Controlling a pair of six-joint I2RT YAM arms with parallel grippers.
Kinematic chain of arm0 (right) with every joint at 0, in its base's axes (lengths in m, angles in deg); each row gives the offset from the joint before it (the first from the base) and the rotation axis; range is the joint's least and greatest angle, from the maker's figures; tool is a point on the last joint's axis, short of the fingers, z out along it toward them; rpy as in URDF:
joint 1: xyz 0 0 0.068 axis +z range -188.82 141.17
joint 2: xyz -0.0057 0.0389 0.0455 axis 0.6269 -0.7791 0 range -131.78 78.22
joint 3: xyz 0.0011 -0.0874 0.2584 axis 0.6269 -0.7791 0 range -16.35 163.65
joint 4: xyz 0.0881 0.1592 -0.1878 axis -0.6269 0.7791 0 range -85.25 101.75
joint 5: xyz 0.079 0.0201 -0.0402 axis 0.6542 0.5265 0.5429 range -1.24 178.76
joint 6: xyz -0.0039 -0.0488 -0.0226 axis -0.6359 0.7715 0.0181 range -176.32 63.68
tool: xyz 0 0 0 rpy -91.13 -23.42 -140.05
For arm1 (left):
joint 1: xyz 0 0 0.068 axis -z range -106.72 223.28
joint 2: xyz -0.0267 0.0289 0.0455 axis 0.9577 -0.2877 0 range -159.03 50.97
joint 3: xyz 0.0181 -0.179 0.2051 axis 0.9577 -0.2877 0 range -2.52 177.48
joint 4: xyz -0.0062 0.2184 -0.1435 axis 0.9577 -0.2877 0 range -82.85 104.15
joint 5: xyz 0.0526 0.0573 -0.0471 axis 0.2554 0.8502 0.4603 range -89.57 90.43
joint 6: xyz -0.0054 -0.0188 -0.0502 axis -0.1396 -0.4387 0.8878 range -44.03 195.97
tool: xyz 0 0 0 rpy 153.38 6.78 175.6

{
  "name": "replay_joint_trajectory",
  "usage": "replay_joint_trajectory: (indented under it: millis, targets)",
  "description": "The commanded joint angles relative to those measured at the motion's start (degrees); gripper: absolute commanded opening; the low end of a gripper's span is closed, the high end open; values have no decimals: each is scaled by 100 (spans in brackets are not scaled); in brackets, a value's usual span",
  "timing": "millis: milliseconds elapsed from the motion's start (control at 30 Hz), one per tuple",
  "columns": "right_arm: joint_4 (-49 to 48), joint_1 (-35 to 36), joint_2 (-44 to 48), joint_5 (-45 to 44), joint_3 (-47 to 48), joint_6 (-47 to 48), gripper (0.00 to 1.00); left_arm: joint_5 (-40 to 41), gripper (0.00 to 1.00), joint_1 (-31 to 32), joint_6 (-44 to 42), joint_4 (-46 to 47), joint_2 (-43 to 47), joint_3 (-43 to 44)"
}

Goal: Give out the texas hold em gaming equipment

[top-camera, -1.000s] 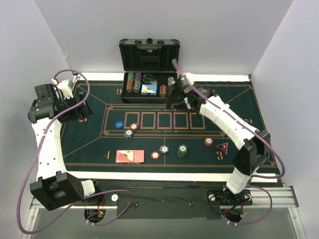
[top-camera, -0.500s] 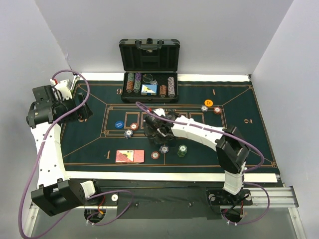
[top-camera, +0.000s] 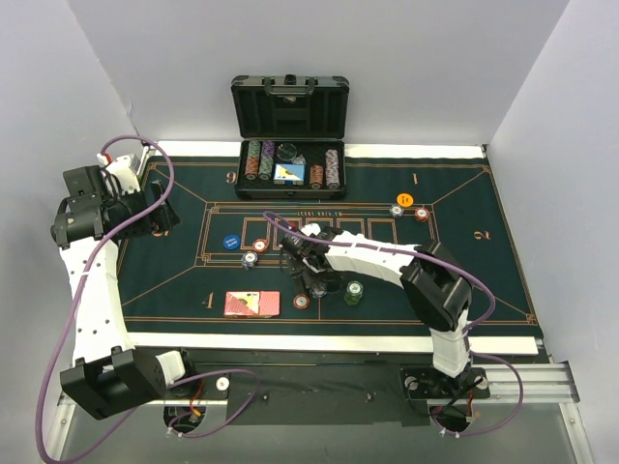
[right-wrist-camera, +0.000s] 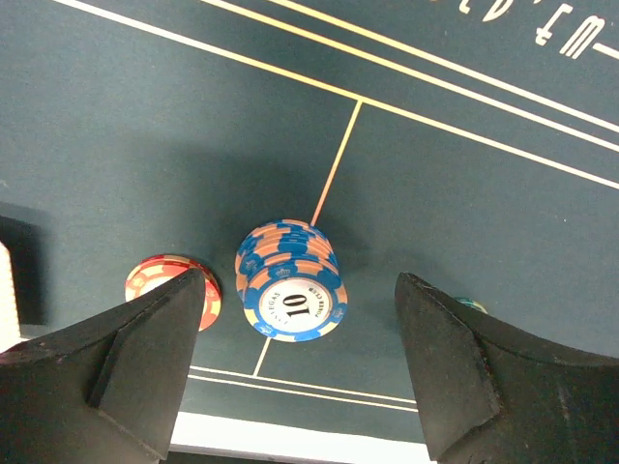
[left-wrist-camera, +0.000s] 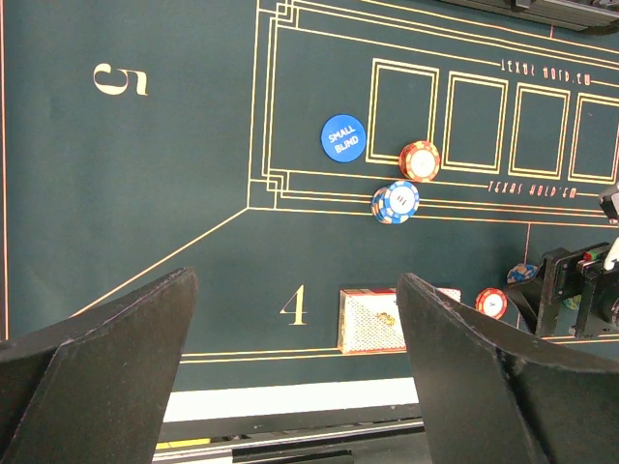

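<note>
- Poker chip stack [right-wrist-camera: 290, 287], blue-striped, stands on the felt [right-wrist-camera: 145, 145] beneath my right gripper [top-camera: 315, 280], whose jaws are spread and empty.
- Left gripper [left-wrist-camera: 297, 282] is spread too, off to the side.
- Risk: the stack leans, so an off-centre squeeze could spill it or snag the red chip [right-wrist-camera: 160, 280] just beside it.

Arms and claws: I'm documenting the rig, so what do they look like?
Both the left arm and right arm have white links, black joint housings and a purple cable running alongside. The left claw and right claw have broad, matte black, wedge-shaped fingers.
</note>
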Motion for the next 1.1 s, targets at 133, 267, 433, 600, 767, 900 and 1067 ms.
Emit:
replay_joint_trajectory:
  millis: [133,267,433,600,767,900,1067]
  targets:
    - [-53,-67,-31,-82,-263,-129,69,-78,96,-50,-41,33,129,113]
    - [-88,-76,-22,-82,-342,-155,62,-52,96,-50,-41,50,138,87]
    - [-123,-85,39,-82,-430,-181,53,-52,96,-42,-41,68,121,78]
    - [-132,-120,31,41,-421,-199,45,-43,96,-42,-41,77,138,43]
    - [-132,-155,4,120,-395,-199,38,9,96,-42,-76,77,182,7]
    - [-45,-208,118,120,-273,-164,33,18,96,-50,-94,68,200,-10]
    - [175,-225,382,85,-35,-120,29,36,96,-50,-94,59,208,-1]
